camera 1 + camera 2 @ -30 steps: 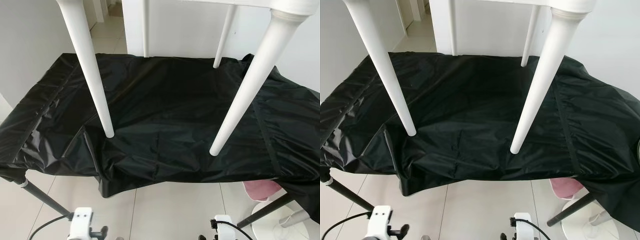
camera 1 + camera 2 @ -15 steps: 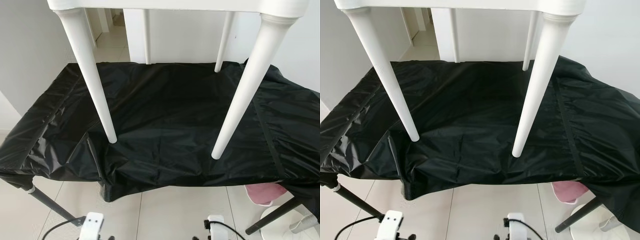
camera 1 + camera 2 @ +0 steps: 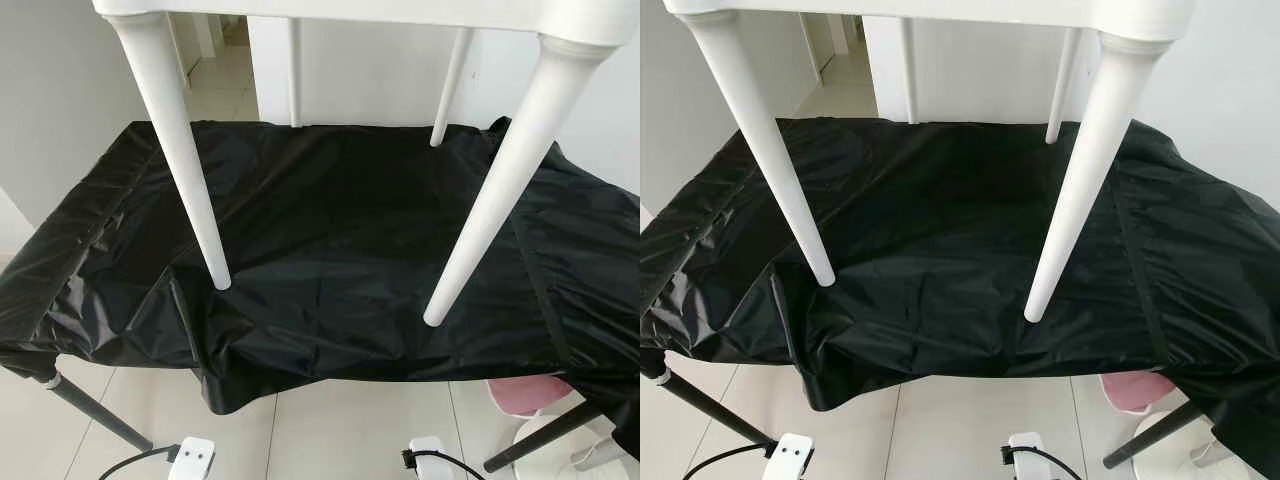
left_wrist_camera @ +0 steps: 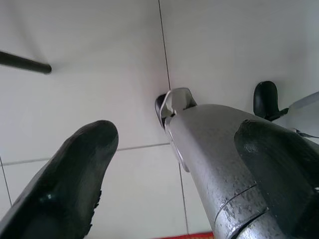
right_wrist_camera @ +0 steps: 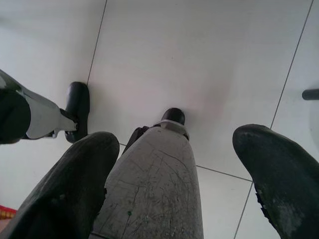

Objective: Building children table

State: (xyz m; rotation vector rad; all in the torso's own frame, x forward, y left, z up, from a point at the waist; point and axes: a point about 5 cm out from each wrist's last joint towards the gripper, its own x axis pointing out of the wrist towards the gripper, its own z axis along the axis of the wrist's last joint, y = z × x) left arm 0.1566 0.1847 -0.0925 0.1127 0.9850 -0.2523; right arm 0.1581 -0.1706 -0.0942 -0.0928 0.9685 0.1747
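Observation:
A white children's table stands upright on a work surface covered by a black cloth. Its two near legs rest on the cloth towards the front edge. The two far legs stand at the back. Both arms hang low over the tiled floor. In the left wrist view my left gripper is open and holds nothing. In the right wrist view my right gripper is open too, with my own silver leg and black foot showing beyond its fingers.
Dark metal legs slant out from under the covered surface to the floor. A pink object and a white round base sit under its right end. White walls and a doorway lie behind.
The whole picture has shifted a little, so my head has moved. The white table stays where it was on the cloth.

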